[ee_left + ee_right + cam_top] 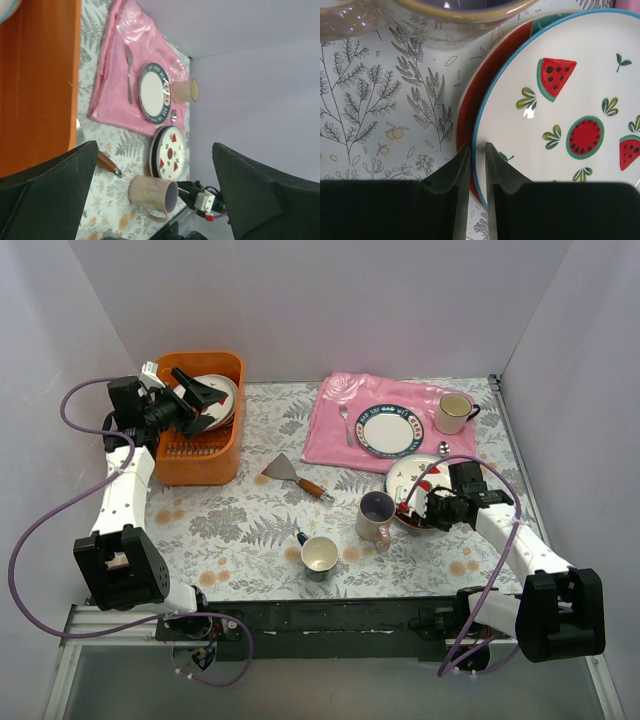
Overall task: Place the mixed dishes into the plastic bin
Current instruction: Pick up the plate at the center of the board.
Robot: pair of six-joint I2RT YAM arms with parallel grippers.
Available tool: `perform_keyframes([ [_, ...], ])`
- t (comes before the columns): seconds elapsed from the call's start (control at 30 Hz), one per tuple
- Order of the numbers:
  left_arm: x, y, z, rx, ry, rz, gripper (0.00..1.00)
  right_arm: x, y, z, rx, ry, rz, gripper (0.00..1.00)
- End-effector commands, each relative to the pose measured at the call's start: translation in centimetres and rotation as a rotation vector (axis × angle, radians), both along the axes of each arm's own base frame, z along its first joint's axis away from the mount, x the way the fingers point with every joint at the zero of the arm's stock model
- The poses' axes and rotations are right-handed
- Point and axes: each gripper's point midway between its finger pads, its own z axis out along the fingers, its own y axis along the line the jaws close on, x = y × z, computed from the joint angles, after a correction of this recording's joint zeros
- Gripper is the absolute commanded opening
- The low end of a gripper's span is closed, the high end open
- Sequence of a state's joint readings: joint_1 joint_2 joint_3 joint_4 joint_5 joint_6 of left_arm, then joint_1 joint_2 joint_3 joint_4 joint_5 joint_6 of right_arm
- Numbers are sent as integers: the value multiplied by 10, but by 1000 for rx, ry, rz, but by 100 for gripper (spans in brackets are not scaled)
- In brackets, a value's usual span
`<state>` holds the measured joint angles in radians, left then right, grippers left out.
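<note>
The orange plastic bin (pixel 200 455) stands at the far left with pale dishes (pixel 222 395) inside. My left gripper (pixel 200 392) hovers over it, open and empty; in the left wrist view its fingers (pixel 55 190) stand wide apart beside the bin wall (pixel 35 85). The white plate with red fruit marks (pixel 408 472) lies on the red-rimmed teal plate (pixel 465 107) at the right. My right gripper (pixel 422 502) is shut on the white plate's near rim (pixel 510 100). A lilac mug (pixel 376 516) stands beside the plates. A grey-white mug (pixel 320 556) stands near the front.
A pink cloth (pixel 335 435) at the back holds a blue-rimmed white plate (pixel 390 430), a cream mug (pixel 455 412) and a spoon (pixel 345 423). A wooden-handled scraper (pixel 297 477) lies mid-table. White walls enclose the table.
</note>
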<state>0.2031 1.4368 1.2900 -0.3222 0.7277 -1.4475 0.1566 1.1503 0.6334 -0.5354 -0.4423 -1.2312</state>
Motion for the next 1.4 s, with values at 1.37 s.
perform_keyframes([
  [1.37,-33,-353,-105,-249,470,-710,98,49,50,132,490,202,-207,1],
])
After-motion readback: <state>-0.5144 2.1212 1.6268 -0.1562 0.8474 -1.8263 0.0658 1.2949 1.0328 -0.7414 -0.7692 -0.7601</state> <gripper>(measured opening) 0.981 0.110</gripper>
